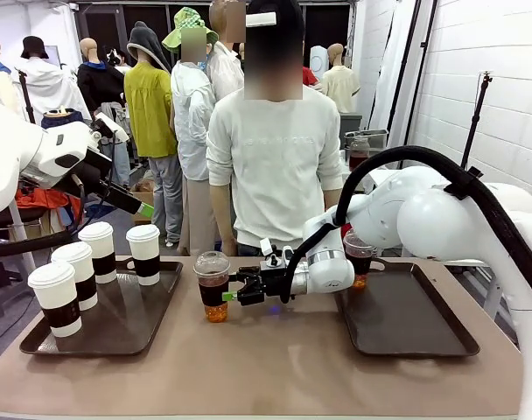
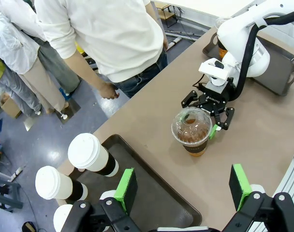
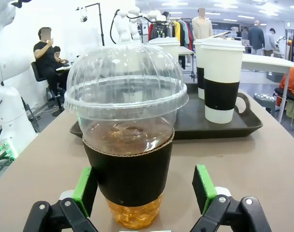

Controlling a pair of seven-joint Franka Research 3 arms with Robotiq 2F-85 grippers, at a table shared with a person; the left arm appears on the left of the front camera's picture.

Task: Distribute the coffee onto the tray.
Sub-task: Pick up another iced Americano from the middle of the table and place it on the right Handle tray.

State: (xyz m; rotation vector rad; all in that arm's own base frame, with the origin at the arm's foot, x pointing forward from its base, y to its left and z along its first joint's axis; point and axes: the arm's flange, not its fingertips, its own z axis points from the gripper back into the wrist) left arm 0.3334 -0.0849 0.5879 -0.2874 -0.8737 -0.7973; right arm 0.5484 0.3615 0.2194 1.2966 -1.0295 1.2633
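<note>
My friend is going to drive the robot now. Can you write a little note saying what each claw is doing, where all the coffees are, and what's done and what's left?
Right gripper: open, its green pads either side of the clear dome-lidded cup of brown liquid on the bare table between the trays. Not gripping.
Left gripper: open, empty, up over the left tray's near end.
Left dark tray: four white paper cups with black sleeves stand on it.
Right dark tray: a second clear cup shows at its far corner, partly hidden by the right arm.
Left to do, probably: the middle cup still needs a tray.

Bright even indoor light, ceiling lamps, soft shadows, wide-angle bending at wrist-view edges, backgrounds slightly soft
</note>
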